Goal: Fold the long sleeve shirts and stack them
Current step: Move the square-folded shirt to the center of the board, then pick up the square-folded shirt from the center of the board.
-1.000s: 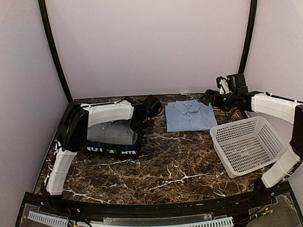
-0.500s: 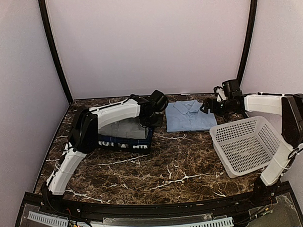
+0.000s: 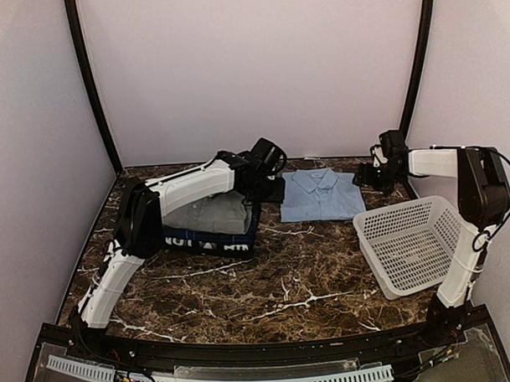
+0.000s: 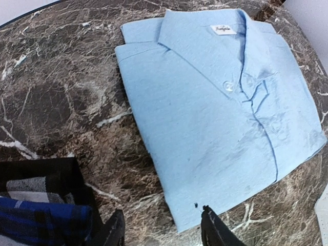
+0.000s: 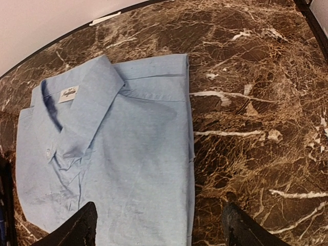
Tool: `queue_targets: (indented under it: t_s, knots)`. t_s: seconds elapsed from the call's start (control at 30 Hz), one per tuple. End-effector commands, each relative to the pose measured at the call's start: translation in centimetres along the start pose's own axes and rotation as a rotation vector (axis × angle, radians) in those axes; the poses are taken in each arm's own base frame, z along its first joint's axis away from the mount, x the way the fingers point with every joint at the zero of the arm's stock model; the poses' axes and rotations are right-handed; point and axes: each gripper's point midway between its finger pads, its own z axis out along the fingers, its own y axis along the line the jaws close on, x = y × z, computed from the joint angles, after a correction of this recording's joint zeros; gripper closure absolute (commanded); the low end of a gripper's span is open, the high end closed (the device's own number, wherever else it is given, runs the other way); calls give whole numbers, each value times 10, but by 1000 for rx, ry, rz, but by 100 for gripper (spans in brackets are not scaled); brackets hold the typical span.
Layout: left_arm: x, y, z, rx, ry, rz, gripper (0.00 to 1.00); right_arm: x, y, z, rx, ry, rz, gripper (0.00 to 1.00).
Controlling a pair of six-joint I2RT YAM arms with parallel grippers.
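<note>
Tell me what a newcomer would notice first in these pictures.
A neatly folded blue shirt lies at the far middle of the marble table. Both arms are stretched toward it from either side, with the left fingers and right fingers open near its edges. To its left a grey shirt sits on a navy shirt, and a white basket stands at the right.

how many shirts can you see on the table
3. The light blue shirt lies folded at back centre; the grey shirt sits on the navy shirt to its left. More may be hidden beneath them.
</note>
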Motion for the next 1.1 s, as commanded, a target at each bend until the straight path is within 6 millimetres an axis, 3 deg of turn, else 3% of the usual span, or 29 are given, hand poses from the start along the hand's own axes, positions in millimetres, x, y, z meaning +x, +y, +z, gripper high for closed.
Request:
queue_targets:
  t_s: [0.0,0.17,0.33,0.6,0.87,1.07]
  knots:
    - [-46,-24,-31,121,-129,-37,50,-7,-12,11,45,12,-19,21]
    - [-52,-24,-5,149,-160,-58,48,-11,-21,26,79,28,-29,22]
    - [-54,-11,17,122,-183,-83,46,-9,-23,44,81,60,-29,24]
    - [-32,-7,57,143,-136,-104,46,6,-28,67,82,124,-32,30]
    - [-14,-16,73,185,-92,-140,46,21,-25,79,52,171,-30,35]
    - [-3,-30,80,254,-56,-175,56,31,-19,89,16,206,-27,43]
